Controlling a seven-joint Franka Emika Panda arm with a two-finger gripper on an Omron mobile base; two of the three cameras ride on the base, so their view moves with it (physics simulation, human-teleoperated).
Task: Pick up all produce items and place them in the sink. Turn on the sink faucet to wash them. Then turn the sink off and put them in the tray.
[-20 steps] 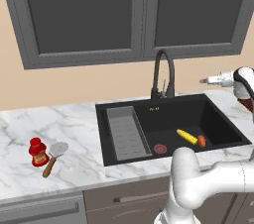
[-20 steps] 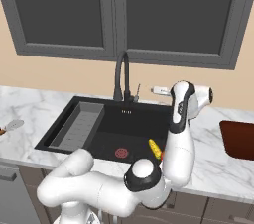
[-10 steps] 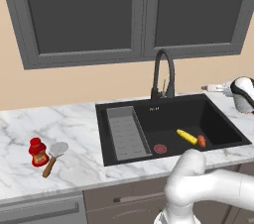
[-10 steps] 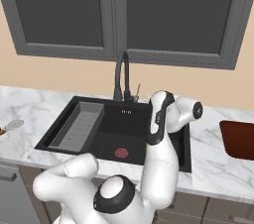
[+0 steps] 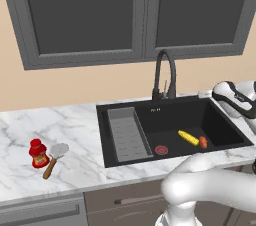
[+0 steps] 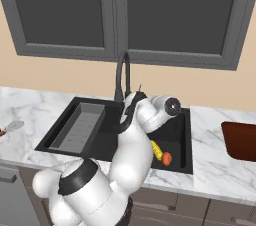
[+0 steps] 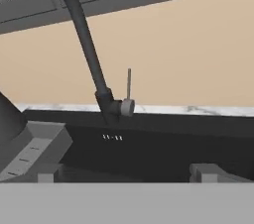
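The corn cob [image 5: 188, 137] lies on the floor of the black sink [image 5: 225, 137], toward its right end, with the small orange-red vegetable [image 5: 203, 142] just beside it on the right; from the right base view the same pair sits at the near right of the basin, corn cob [image 6: 157, 150] partly hidden by the arm and vegetable [image 6: 166, 158] next to it. The round red drain [image 5: 161, 150] is to their left, and the grey ribbed insert [image 5: 127, 132] fills the left end of the sink.

The tap [image 5: 165, 74] stands at the far rim of the sink, its arched spout curving over the basin. In the hand view its dark stem [image 7: 87, 44] rises to the upper left, and the small side lever [image 7: 128, 85] points straight up from a pale knob at the base.

The tool [image 7: 128, 176] faces the tap across the basin, its two tips spread wide with nothing between them (they show as small grey blocks low in the hand view). It is apart from the lever.

On the marble bench [image 5: 75, 162], well to the left of the sink, a red bottle [image 5: 38, 153] stands just beside a wooden-handled spatula [image 5: 54, 157]. The reddish-brown tray [image 6: 241, 140] rests on the bench to the right of the sink.
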